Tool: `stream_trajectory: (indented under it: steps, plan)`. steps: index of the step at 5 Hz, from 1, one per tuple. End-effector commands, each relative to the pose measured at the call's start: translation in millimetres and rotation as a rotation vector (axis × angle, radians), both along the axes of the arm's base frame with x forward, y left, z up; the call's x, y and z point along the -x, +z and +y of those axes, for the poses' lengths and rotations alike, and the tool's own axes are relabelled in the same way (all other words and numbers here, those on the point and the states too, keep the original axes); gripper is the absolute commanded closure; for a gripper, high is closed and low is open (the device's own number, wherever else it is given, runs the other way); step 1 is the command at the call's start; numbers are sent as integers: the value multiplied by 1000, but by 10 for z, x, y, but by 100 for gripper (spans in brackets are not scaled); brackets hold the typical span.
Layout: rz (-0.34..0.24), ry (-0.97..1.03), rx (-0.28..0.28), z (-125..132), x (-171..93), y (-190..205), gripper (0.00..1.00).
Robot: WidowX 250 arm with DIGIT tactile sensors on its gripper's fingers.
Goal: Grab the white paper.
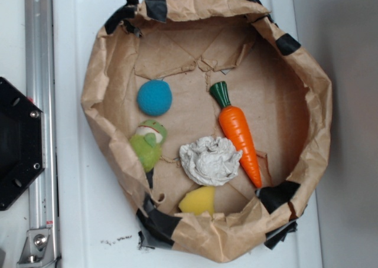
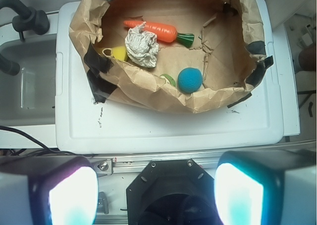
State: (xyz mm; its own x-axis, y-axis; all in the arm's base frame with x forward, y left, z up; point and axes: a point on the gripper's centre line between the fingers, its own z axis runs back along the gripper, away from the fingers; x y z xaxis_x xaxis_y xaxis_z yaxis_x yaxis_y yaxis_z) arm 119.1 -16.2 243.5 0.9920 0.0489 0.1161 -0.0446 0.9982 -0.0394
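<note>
The white paper (image 1: 210,160) (image 2: 141,47) is a crumpled off-white ball lying inside the brown kraft paper basin (image 1: 307,108) (image 2: 163,93), between the orange carrot (image 1: 239,133) (image 2: 154,30) and the green plush toy (image 1: 148,143). In the wrist view my gripper (image 2: 155,194) hovers high above the robot base, well short of the basin, its two fingers (image 2: 72,197) wide apart with nothing between them. The gripper is out of the exterior view.
A blue ball (image 1: 155,97) (image 2: 190,80) and a yellow object (image 1: 198,201) (image 2: 115,52) also lie in the basin. The basin rests on a white lid (image 1: 71,179) (image 2: 163,128). The black robot base (image 1: 18,144) (image 2: 173,190) and a metal rail (image 1: 40,91) sit beside it.
</note>
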Motion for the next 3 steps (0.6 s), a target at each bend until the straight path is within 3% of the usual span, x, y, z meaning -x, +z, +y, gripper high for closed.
stream_trajectory:
  steps: [1,3]
  plan:
    - [0,0,0,0,0,0,0]
    - [108,129,127,10,-975,-724,0]
